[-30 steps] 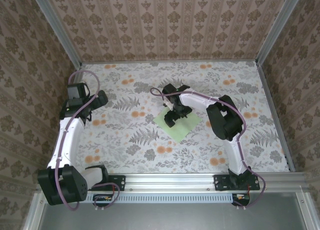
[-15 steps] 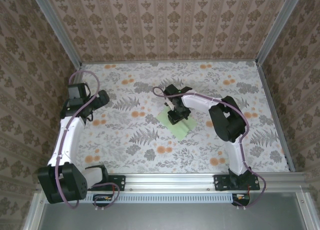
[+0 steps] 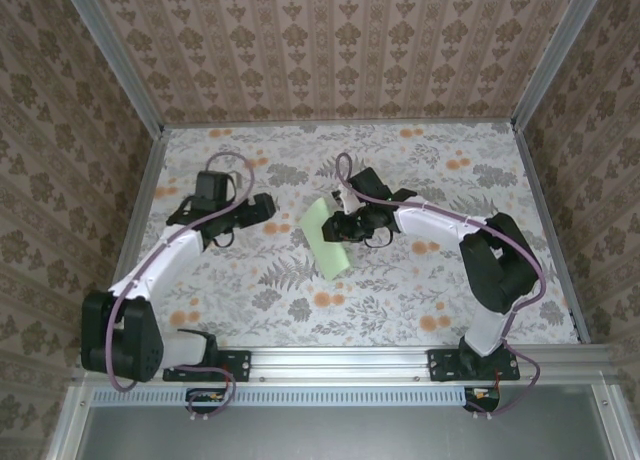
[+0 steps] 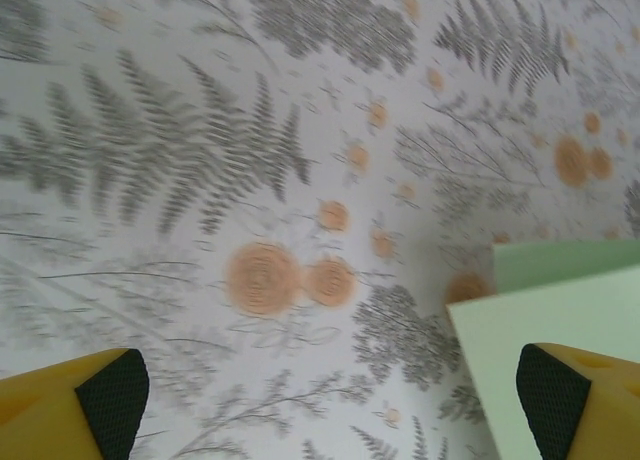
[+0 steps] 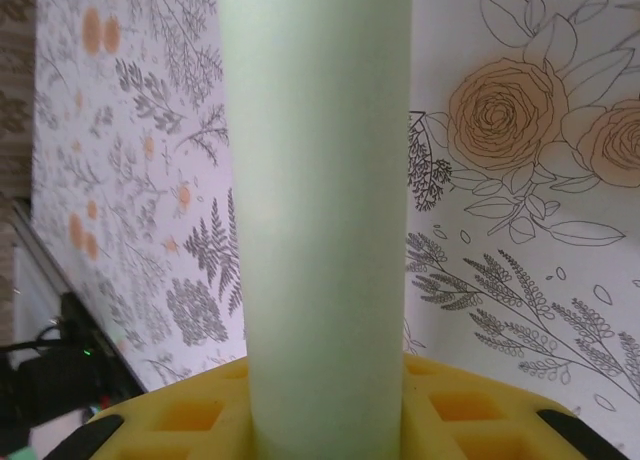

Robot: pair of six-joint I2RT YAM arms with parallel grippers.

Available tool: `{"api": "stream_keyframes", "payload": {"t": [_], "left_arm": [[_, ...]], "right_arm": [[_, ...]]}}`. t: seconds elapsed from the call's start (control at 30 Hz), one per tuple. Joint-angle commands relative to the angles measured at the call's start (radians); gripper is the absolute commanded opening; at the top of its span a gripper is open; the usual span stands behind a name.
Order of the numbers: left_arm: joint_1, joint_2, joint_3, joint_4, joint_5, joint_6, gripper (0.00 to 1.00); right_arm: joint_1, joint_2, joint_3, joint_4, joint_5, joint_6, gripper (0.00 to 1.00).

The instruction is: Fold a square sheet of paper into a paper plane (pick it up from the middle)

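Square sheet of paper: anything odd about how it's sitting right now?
Yes. The square sheet of paper isn't flat: the right gripper, jaws pinched on its middle, holds it bowed into a rounded, tube-like hump. No tear or sharp crease shows.

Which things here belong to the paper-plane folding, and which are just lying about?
Part of the job:
square sheet of paper, pinched and curled in the right gripper
left gripper, open, close to it

Just there:
floral table cover
patterned walls
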Motion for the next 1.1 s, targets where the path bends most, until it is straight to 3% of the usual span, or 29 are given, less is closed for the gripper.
{"api": "stream_keyframes", "payload": {"t": [0.0, 0.2, 0.47, 0.77, 1.07], "left_arm": [[-0.075, 0.057, -0.028, 0.125, 0.051, -0.098, 0.96], [-0.198, 0.173, -0.053, 0.26, 0.078, -0.196, 0.92], [-0.257, 0.246, -0.046, 0.29, 0.09, -0.237, 0.86], [-0.296, 0.318, -0.066, 0.394, 0.168, -0.317, 0.68], [-0.32, 0.363, -0.046, 0.441, 0.165, -0.333, 0.56]], "right_arm": [[-0.038, 0.044, -0.052, 0.084, -0.038, 0.12, 0.35], [-0.059, 0.073, -0.071, 0.017, 0.125, 0.081, 0.46], [-0.064, 0.024, -0.076, -0.069, 0.28, 0.017, 0.69], [-0.083, -0.027, -0.115, -0.045, 0.298, 0.026, 0.69], [-0.095, 0.028, -0.102, -0.082, 0.31, 0.027, 0.6]]}}
